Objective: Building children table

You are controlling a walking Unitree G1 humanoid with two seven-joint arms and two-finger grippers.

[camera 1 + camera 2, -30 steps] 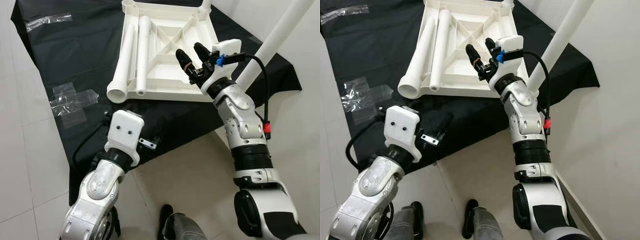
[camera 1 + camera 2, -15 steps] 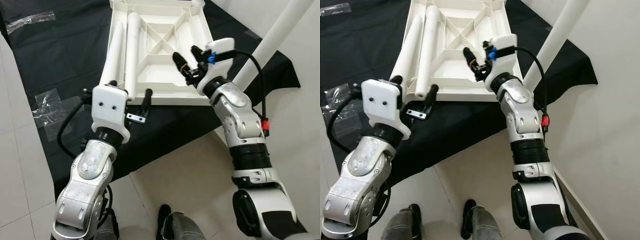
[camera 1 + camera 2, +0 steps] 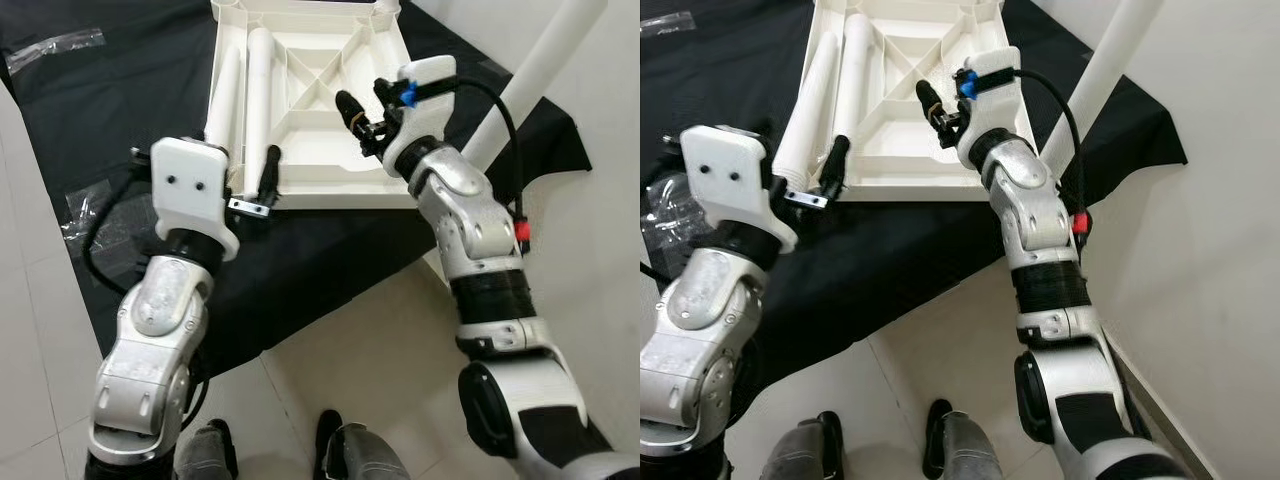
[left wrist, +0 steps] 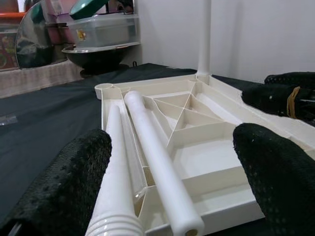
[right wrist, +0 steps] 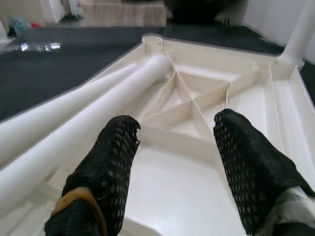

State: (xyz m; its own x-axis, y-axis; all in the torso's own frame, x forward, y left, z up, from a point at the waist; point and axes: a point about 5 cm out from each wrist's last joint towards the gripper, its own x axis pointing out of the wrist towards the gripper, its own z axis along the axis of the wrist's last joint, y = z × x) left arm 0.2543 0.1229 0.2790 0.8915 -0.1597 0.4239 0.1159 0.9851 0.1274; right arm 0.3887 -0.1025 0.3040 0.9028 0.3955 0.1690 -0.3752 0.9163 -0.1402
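Note:
An upside-down white tabletop (image 3: pixel 330 140) lies on a black cloth. Two loose white legs (image 3: pixel 262 90) rest side by side along its left part. A long leg (image 3: pixel 530 80) stands up from its near right corner, and another leg (image 4: pixel 203 34) rises at the far corner. My left gripper (image 4: pixel 170 140) is open at the tabletop's near left edge, its fingers (image 3: pixel 270 165) spread to either side of the loose legs' ends. My right gripper (image 3: pixel 365 100) hovers open over the ribbed right part of the tabletop, holding nothing.
The black cloth (image 3: pixel 120 90) covers a table under the tabletop, with clear plastic wrappers (image 3: pixel 75 205) on its left part. Pale tiles (image 3: pixel 340 340) lie near my feet, and a white wall (image 3: pixel 610 200) runs along the right. Containers (image 4: pixel 98 34) stand beyond the cloth.
My left arm has risen and reached forward from the near cloth to the tabletop's near left edge. The right gripper has stayed open over the tabletop. The camera has shifted a little.

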